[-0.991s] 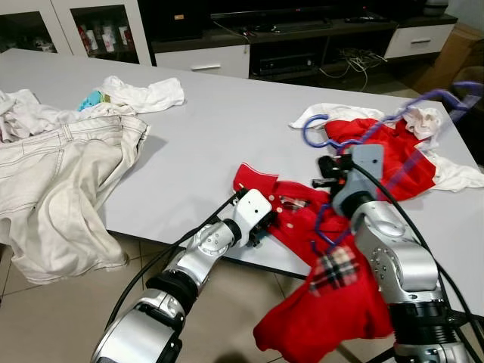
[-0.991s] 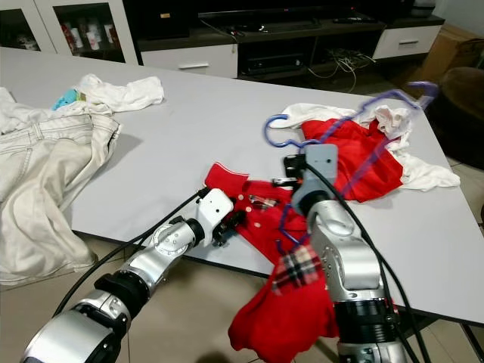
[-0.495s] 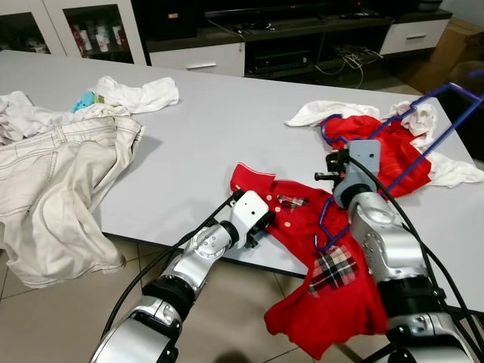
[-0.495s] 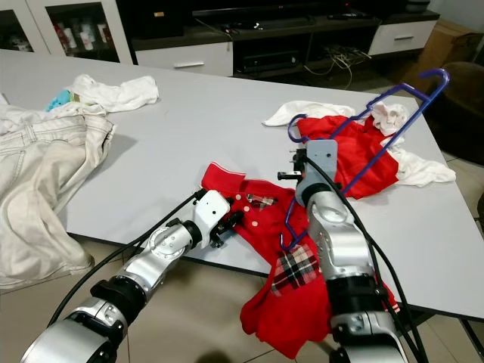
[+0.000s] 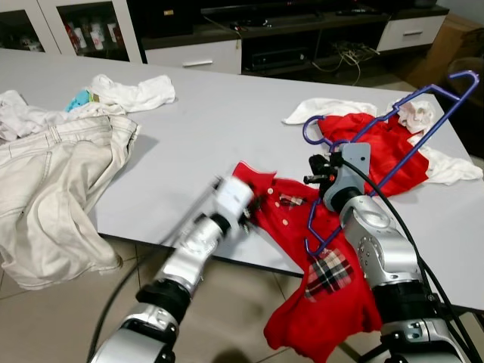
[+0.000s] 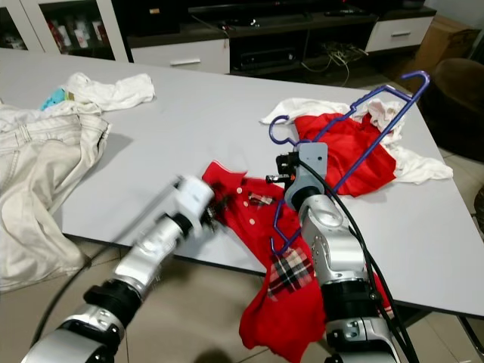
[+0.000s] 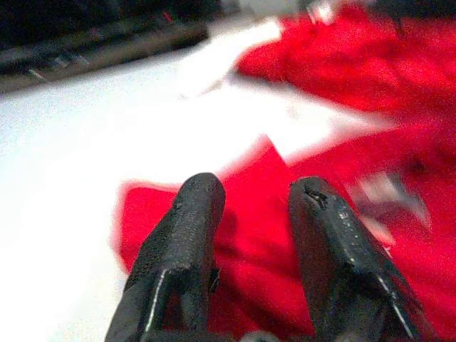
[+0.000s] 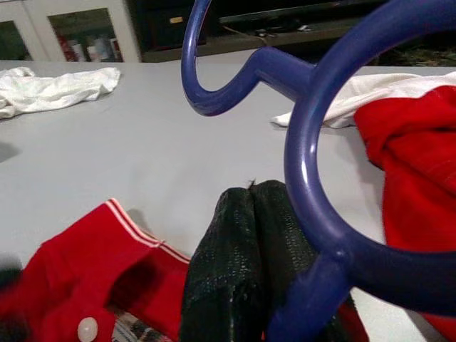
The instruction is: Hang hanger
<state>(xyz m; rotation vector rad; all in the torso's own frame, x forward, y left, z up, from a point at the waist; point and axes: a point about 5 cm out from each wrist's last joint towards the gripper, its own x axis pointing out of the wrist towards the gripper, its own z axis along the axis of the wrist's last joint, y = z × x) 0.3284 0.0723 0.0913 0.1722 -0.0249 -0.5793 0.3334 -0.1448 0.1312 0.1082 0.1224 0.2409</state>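
Behind the big pale grey table (image 5: 204, 128) I see dark cabinets and a TV shelf. On the left of the table lies a pair of cream trousers (image 5: 53, 189) and some white cloths (image 5: 132, 92).

My left end effector (image 7: 251, 214) is blurred in the head views, near the table's front edge. Its two black fingers (image 7: 187, 231) are a little apart, holding nothing, just over the collar of the red polo shirt with the checked patch (image 5: 291, 219).

My right end effector (image 8: 253, 235) has its fingers pressed tight together on the blue plastic hanger (image 5: 393, 132), which slants up over a second red cloth (image 5: 378, 151).

I think the next job is getting the hanger into the shirt. I should pinch the collar, lift it open, and go slow so the hanger does not snag.
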